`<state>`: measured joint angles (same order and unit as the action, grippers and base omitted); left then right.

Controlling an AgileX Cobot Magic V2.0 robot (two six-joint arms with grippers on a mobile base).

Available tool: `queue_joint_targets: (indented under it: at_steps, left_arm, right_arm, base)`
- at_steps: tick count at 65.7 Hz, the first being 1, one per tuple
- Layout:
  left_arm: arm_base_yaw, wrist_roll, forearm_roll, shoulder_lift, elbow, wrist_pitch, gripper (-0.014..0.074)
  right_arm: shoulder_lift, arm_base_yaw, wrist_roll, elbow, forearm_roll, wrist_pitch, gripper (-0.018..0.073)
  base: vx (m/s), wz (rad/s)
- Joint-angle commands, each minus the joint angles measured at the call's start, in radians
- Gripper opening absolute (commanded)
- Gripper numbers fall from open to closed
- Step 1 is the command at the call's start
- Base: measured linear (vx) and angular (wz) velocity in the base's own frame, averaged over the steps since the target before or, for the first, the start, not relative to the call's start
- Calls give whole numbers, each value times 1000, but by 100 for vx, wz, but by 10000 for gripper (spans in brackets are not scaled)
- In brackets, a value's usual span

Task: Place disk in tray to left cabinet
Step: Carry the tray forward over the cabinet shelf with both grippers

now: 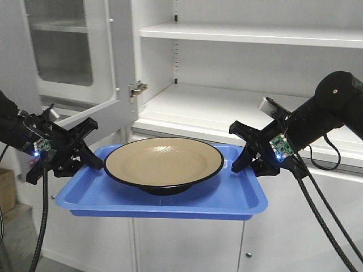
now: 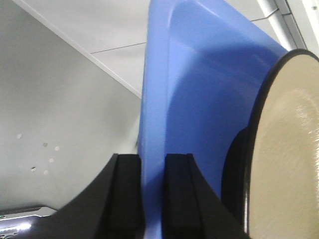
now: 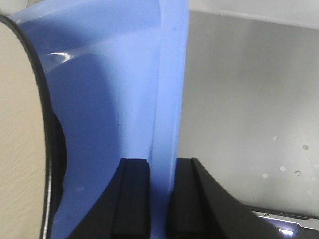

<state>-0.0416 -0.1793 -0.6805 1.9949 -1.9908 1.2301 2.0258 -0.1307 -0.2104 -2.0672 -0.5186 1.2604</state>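
Well, the tray [image 1: 142,201] hangs level in the air with nothing under it, and the disk [image 1: 163,163] sits at its middle, black rim reaching close to the tray's far edge. The left gripper [image 1: 93,161] pinches the tray's left short rim and the right gripper [image 1: 243,160] pinches its right short rim. In both wrist views the blue rim fills the gap between the black fingers.

Beyond the tray stands the cabinet [image 1: 238,107], its wide shelf opening showing just above the tray's far rim. Past the tray's left end a glass door [image 1: 74,62] stands swung open, with its hinge [image 1: 136,89] above the tray's left half. The left gripper sits just under that door's lower edge. Closed white doors [image 1: 187,243] lie below the tray, and a cardboard box [image 1: 7,190] sits low beyond its left end.

Black cables [image 1: 317,209] droop beside the tray's right end. A green board [image 1: 281,146] with a blue light rides on the right wrist, its print too small to read.
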Motion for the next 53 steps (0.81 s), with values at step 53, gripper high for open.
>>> queue_joint_targets:
  at_steps: [53]
  left_arm:
    - [-35, -21, -217, -70, -37, 23, -1]
  right_arm:
    - [-67, -31, 6, -36, -197, -37, -5]
  base:
    - [23, -24]
